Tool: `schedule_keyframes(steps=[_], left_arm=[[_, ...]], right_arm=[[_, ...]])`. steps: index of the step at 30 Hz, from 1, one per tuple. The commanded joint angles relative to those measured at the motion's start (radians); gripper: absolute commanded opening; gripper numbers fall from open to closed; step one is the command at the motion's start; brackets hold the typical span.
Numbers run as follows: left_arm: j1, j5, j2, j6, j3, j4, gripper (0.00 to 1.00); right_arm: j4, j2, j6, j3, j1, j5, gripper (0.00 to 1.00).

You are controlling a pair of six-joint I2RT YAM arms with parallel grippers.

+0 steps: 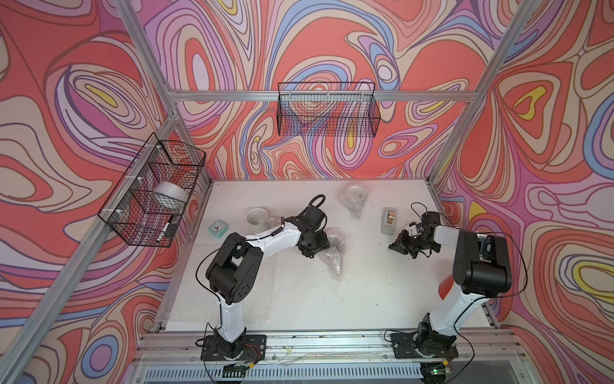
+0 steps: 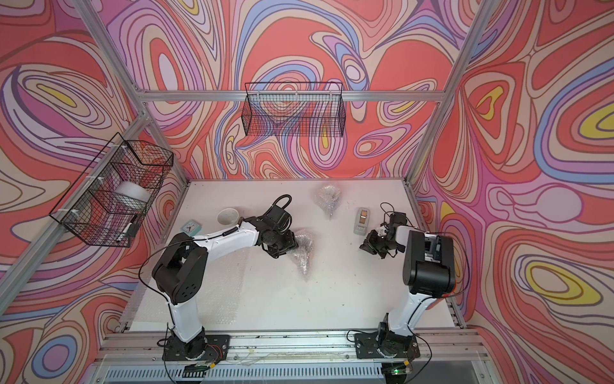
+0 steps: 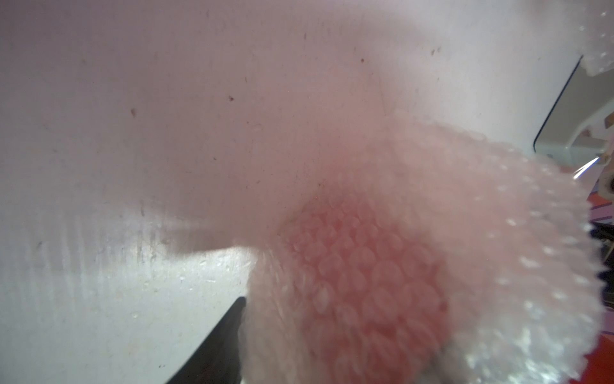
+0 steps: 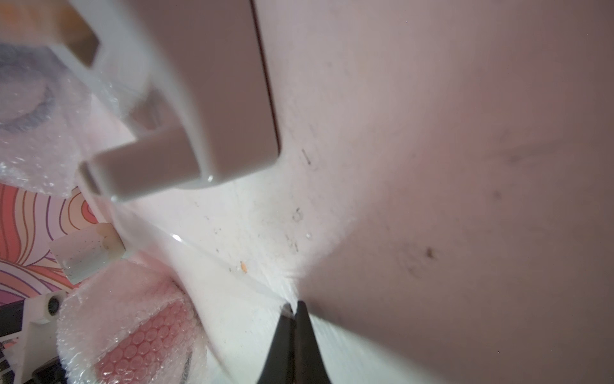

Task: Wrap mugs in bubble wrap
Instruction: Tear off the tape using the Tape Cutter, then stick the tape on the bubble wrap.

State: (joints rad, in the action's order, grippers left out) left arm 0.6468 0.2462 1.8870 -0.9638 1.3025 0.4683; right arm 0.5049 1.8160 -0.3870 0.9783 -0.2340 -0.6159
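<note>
Nearest you, a flat bubble wrap sheet [image 1: 189, 299] on the desk [image 1: 382, 292]; mid-desk, your left jaws straddle the wrapped red mug [image 3: 358, 282], grip unclear, and your right jaws sit pressed together near the dispenser [image 1: 389, 222]; beyond, a white mug [image 1: 256, 216] and second bundle [image 1: 354, 199].

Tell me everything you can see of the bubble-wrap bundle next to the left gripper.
The bubble-wrap bundle is clear, shiny bubbled plastic crumpled round something red, which shows through in the left wrist view. It lies on the white table, bulky at the far end and tapering to a loose tail towards the robot. The left gripper is at its bulky end. One of the jaws is right beside the wrap, and the other is hidden.
</note>
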Motion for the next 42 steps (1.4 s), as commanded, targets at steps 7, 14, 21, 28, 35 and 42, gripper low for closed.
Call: schedule_keyframes(steps=[7,14,21,28,35,42], left_arm=[[0.008,-0.004,0.026,-0.052,-0.014,0.016,0.58],[0.019,0.004,0.013,-0.141,-0.036,-0.012,0.55],[0.040,0.009,-0.011,-0.268,-0.068,-0.074,0.52],[0.043,0.001,-0.034,-0.301,-0.088,-0.086,0.57],[0.035,0.012,-0.058,-0.282,-0.113,-0.094,0.59],[0.028,0.031,-0.062,-0.272,-0.128,-0.109,0.56]], right_arm=[[0.111,0.017,0.023,-0.004,0.006,0.098,0.00],[0.016,-0.178,-0.040,-0.024,0.014,-0.008,0.00],[-0.098,-0.358,-0.244,-0.010,0.220,-0.053,0.00],[-0.257,-0.400,-0.473,0.000,0.513,0.067,0.00],[-0.289,-0.410,-0.581,0.000,0.676,0.212,0.00],[-0.332,-0.390,-0.617,-0.027,0.735,0.232,0.00]])
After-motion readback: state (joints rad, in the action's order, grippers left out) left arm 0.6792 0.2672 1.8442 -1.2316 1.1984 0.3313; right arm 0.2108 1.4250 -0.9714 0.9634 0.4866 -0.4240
